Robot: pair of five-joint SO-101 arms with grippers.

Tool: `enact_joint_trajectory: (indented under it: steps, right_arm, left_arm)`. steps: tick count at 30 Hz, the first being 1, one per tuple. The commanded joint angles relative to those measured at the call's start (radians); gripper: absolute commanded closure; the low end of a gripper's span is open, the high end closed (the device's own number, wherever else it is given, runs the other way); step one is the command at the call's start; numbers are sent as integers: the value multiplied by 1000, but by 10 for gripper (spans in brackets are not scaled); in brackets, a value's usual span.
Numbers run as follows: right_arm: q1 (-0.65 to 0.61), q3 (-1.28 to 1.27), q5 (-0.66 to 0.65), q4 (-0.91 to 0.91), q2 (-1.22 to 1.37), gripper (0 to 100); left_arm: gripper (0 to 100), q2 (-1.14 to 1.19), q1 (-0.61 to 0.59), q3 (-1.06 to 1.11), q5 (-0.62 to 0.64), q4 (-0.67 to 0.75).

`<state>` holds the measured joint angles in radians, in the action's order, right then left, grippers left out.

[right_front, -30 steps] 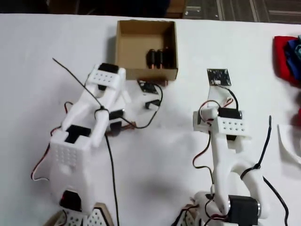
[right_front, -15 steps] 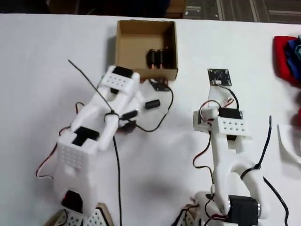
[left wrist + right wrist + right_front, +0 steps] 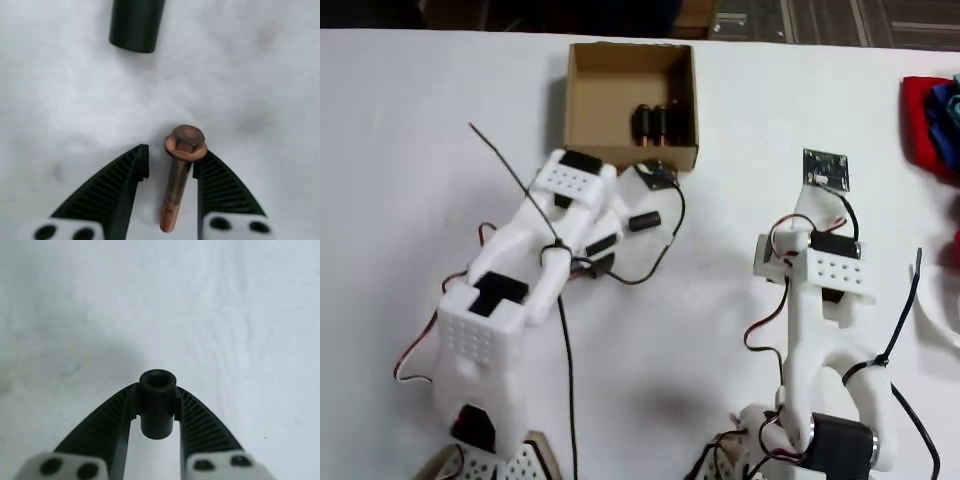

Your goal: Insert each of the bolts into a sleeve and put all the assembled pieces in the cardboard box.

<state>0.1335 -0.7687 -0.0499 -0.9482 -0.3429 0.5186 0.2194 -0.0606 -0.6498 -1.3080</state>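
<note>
A copper bolt [image 3: 180,175] lies on the white table between the fingers of my left gripper [image 3: 170,155], which stands open; the bolt rests against one finger, with a gap to the other. Just beyond its head lies a black sleeve [image 3: 136,25], seen from above as the sleeve [image 3: 643,221] near the box. My right gripper [image 3: 156,391] is shut on another black sleeve [image 3: 158,407], bore facing the camera, above bare table. The cardboard box [image 3: 590,75] at the back holds dark assembled pieces [image 3: 660,123]. The left arm [image 3: 565,190] sits in front of the box, the right arm [image 3: 815,270] to its right.
Red and blue cloth [image 3: 932,110] lies at the right edge, with a white curved object [image 3: 932,310] below it. Black cables [image 3: 660,240] trail from the left arm across the table in front of the box.
The left arm has swung right and toward the box, stopping close to the loose sleeve. The right arm has shifted to the right with its sleeve.
</note>
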Motion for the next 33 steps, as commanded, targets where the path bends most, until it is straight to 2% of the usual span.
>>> enact_joint_trajectory:
  steps: [1,5,7,10,14,17,20,23,26,30,33]
  right_arm:
    - [8,26,11,13,-48,978]
    - [7,26,11,13,-44,978]
    - [7,23,11,13,-45,978]
    - [7,20,9,13,-50,978]
    - [7,18,9,13,-51,978]
    - [7,18,9,10,-51,978]
    - [7,17,9,8,-51,978]
    - [5,17,9,8,-51,978]
    - [-30,-5,6,10,-56,978]
    - [-171,-92,0,24,-142,978]
    - [-275,-184,-15,107,-262,978]
  left_arm:
    - [972,-35,3,-1,12,55]
    - [977,-41,9,-5,23,61]
    - [974,-46,3,-19,78,58]
    - [974,-46,-34,-101,146,21]
    - [974,-57,-97,-257,166,-64]
    - [974,-146,-143,-282,166,-106]
    - [974,-301,-186,-196,166,-92]
    - [974,-512,-218,38,187,21]
    - [974,-776,-233,352,270,216]
    - [974,-1111,-233,679,434,480]
    - [974,-1284,-235,792,520,575]
